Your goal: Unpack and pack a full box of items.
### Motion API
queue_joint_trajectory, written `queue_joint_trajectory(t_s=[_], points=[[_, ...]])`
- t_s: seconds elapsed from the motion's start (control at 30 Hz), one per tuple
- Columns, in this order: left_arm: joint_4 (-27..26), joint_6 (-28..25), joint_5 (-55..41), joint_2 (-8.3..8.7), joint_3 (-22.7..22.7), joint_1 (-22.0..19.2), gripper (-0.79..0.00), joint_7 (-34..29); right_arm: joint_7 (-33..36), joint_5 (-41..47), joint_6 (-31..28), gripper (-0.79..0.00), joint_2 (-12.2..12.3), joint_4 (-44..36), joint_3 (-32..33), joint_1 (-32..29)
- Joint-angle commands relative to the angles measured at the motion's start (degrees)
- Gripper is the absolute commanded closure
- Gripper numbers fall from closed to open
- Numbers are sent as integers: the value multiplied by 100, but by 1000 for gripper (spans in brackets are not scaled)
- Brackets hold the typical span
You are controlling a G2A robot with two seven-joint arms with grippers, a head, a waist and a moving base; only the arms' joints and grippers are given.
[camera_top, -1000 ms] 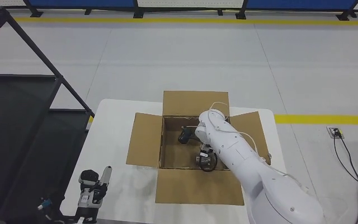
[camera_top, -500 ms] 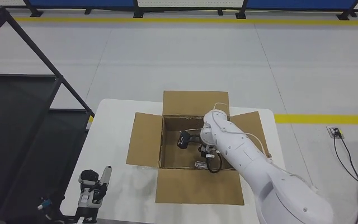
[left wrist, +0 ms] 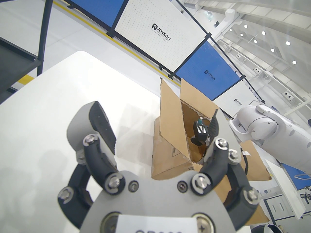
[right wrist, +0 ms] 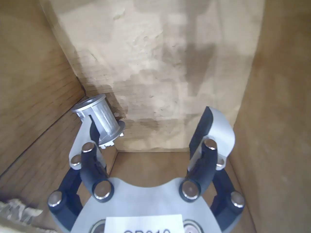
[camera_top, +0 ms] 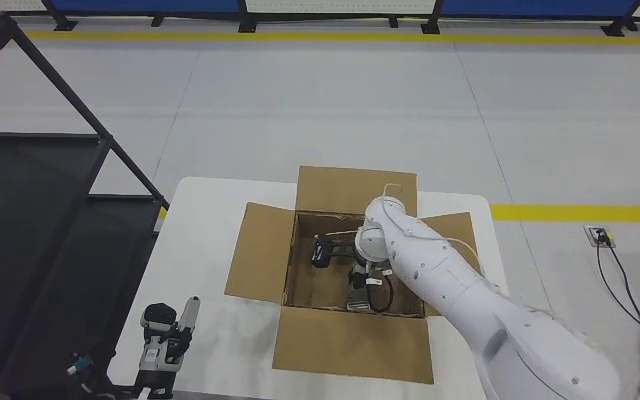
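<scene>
An open cardboard box stands in the middle of the white table, flaps spread outward. My right arm bends down into it, and the right gripper is low inside near the front wall. In the right wrist view that gripper is open with its jaws wide apart over the box floor. A small silver toothed pulley lies in a corner of the box, against one fingertip. My left gripper is open and holds nothing at the table's front left corner, facing the box.
A black metal rack stands just off the table's left side. Bare tabletop lies between the left gripper and the box. The box walls close in tightly around the right gripper.
The right gripper has opened and moved a little sideways in the box. The box has shifted and turned slightly on the table. The left arm is still.
</scene>
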Motion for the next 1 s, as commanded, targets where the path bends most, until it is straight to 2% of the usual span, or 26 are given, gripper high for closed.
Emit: queue_joint_trajectory(t_s=[0.0,0.17,0.33,0.47,0.63,0.8,0.97], points=[[0,0,0,0,0,0,-785,0,36,22,114,-785,169,-338,142,-61],[0,0,0,0,0,0,-785,0,182,-1,138,-785,665,-1371,363,-365],[0,0,0,0,0,0,-785,0,738,104,694,-785,1148,-2536,299,-624],[0,0,0,0,0,0,-785,0,1105,248,1061,-785,1379,-3007,82,-666],[0,0,0,0,0,0,-785,0,1314,444,1271,-785,1445,-3042,-226,-532],[0,0,0,0,0,0,-785,0,1230,619,1187,-785,1370,-2760,-285,-419],[0,0,0,0,0,0,-785,0,1136,430,1247,-785,1224,-2512,-361,-405]])
